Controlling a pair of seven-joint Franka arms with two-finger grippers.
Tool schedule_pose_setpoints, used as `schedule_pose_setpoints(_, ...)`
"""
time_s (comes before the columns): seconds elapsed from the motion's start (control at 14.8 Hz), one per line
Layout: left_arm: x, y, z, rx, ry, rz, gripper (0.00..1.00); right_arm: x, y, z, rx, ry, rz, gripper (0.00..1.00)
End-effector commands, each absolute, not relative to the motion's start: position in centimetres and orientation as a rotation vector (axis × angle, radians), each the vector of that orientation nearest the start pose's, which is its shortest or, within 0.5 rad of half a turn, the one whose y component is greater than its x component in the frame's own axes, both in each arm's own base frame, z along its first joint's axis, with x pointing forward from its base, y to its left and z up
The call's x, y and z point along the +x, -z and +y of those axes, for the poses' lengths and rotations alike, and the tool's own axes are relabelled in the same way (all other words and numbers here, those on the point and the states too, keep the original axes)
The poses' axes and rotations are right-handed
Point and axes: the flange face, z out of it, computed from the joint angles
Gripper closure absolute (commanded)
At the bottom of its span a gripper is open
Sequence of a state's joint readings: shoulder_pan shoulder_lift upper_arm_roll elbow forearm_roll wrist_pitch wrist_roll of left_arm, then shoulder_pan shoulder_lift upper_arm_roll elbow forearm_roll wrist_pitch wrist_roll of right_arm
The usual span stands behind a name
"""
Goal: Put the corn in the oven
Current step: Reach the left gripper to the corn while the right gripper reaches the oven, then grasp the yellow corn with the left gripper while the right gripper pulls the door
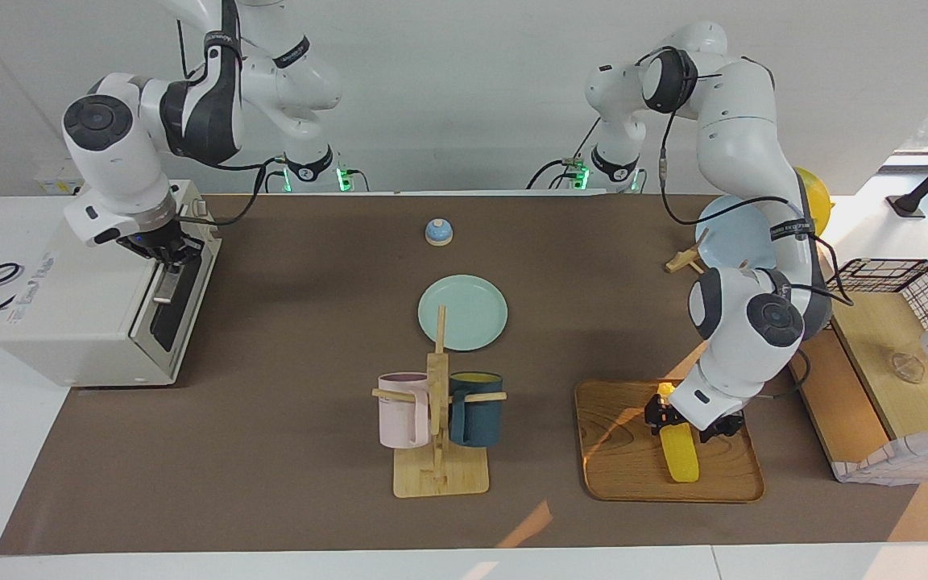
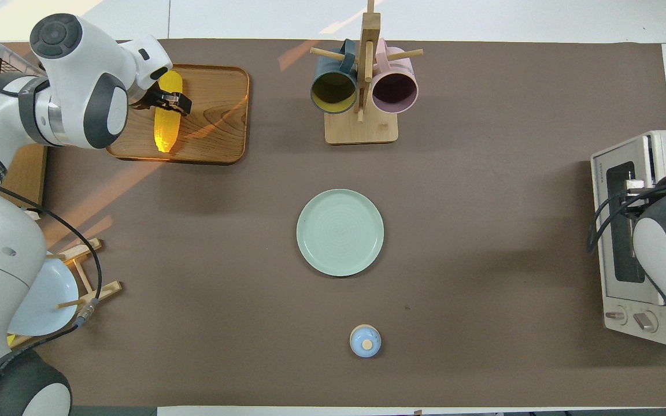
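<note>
Corn is lying on the wooden tray at the left arm's end of the worktop, well away from the oven, which sits at the right arm's end.

Nearest the robots, the little blue bell sits alone, then the green plate mid-worktop, then the mug rack. The tray is about as far out as the rack.

The left end effector is down on the corn with a finger on either side of the cob, but I can't tell if it's clamped properly yet. The right end effector is on the oven's door handle with its fingers together on the bar, and the door looks shut or barely cracked.

What could go wrong: the cob is smooth and tapered, so a pinch that's off centre might let it spin or squirt out on the lift. If the door isn't pulled fully down, there's nowhere to put the corn. It's also a long carry right across, and the mug rack stands roughly along that path if the arm travels low.
</note>
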State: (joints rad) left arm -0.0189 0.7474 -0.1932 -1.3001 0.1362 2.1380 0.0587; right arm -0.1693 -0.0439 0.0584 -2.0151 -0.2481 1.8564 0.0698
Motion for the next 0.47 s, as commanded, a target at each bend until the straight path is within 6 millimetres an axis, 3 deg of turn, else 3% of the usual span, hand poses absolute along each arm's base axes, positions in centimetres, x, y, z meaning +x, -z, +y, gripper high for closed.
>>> schedule_pose_setpoints(0.0, 74.1, -30.9, -11.6, -3.088, 0.192, 0.486, 0.40, 51.9, -42.2, -6.0, -3.317, -0.172, 0.203, 1.00)
schedule_pose_setpoints(0.07, 74.2, -30.9, -11.6, -3.088, 0.194, 0.486, 0.49, 51.9, -41.3, -5.6, -3.301, -0.146, 0.217, 1.00)
schedule_pose_setpoints(0.14, 74.2, -31.0, -11.5, -3.087, 0.187, 0.485, 0.71, 51.9, -40.5, -4.7, -3.288, -0.136, 0.203, 1.00)
schedule_pose_setpoints(0.2, 74.1, -31.1, -11.4, -3.097, 0.170, 0.475, 0.99, 52.1, -39.5, -4.5, -3.273, -0.147, 0.224, 1.00)
schedule_pose_setpoints(0.27, 74.0, -31.6, -11.7, -3.111, 0.131, 0.471, 1.00, 52.4, -38.9, -4.3, -3.253, -0.147, 0.244, 1.00)
schedule_pose_setpoints(0.41, 73.5, -34.9, -12.2, -3.188, 0.077, 0.411, 1.00, 52.7, -36.7, -4.0, -3.234, -0.122, 0.238, 1.00)
